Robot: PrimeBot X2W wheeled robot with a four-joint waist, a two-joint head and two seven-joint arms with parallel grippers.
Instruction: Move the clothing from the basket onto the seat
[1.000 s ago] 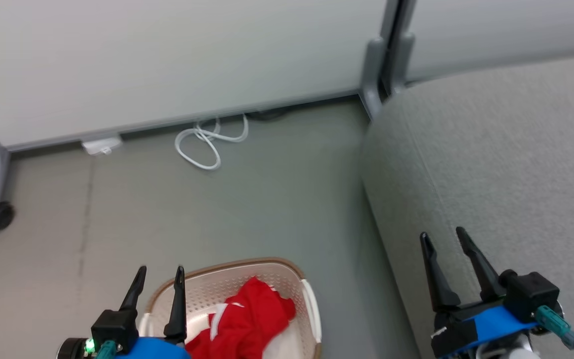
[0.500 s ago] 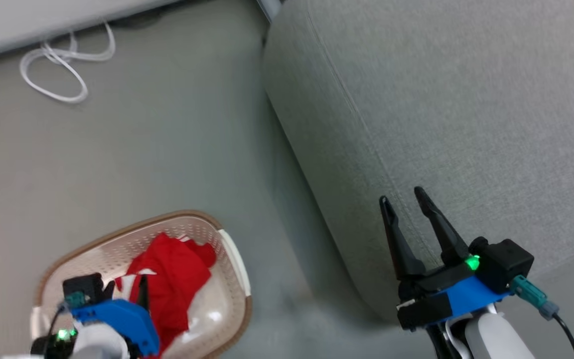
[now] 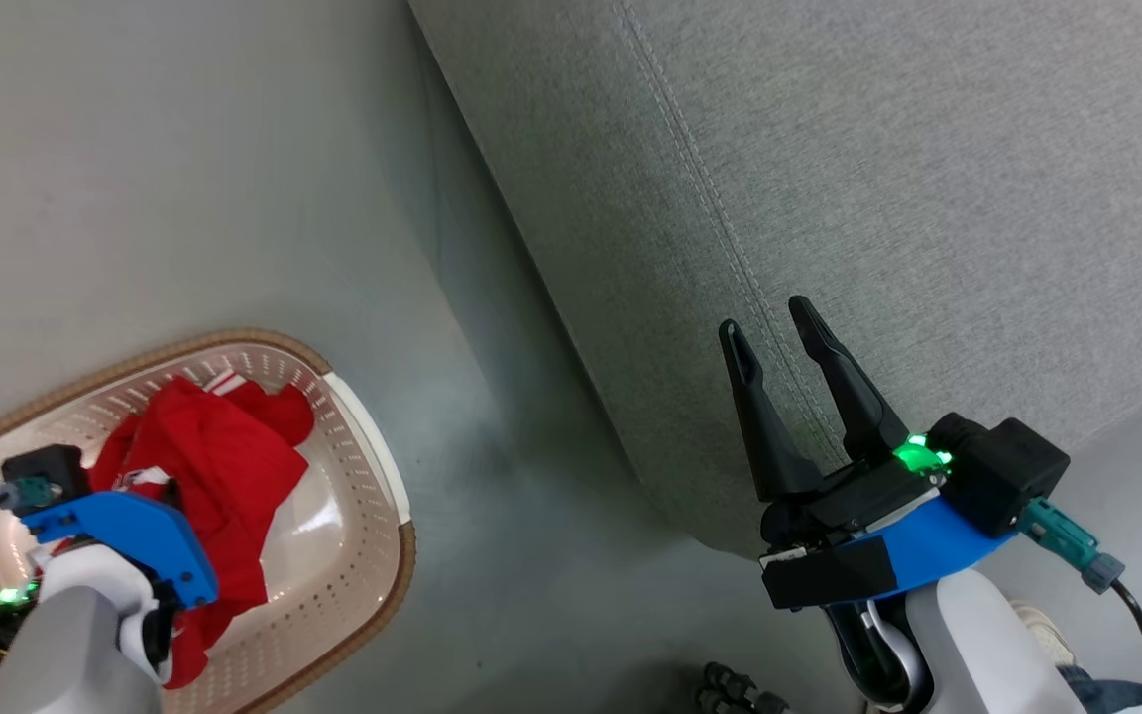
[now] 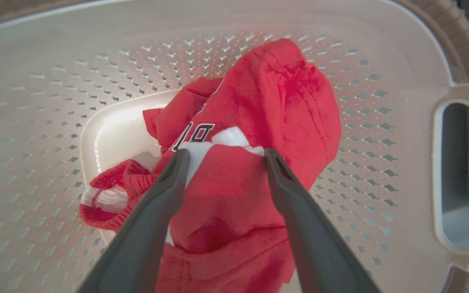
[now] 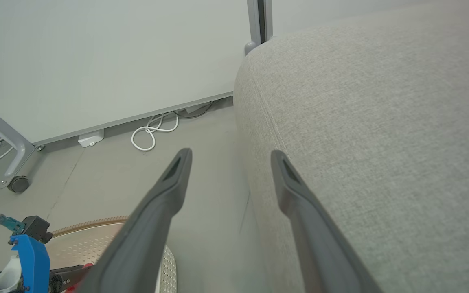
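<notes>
The red clothing (image 3: 214, 466) with white panels lies crumpled in the cream basket (image 3: 373, 466) with its brown rim, on the floor at the lower left. My left gripper (image 4: 224, 156) is down inside the basket (image 4: 381, 122) and stands open. Its fingers (image 4: 165, 191) straddle a raised fold of the clothing (image 4: 275, 93), with the tips touching the fabric. My right gripper (image 3: 769, 332) hangs open with nothing in it over the front edge of the light-grey seat (image 3: 928, 178). In the right wrist view the right gripper (image 5: 230, 156) points along the edge of the seat (image 5: 381, 142).
Grey floor (image 3: 184, 149) lies between basket and seat. Farther off stand a white partition wall (image 5: 96, 61), a coiled white cable (image 5: 149, 134) at its foot and a caster wheel (image 5: 18, 184). A person's shoe (image 3: 1045, 623) shows behind my right arm.
The head camera has tilted down and turned, shifting the whole picture. My left gripper has dropped from above the basket's rim into the basket onto the clothing. The right gripper stays open.
</notes>
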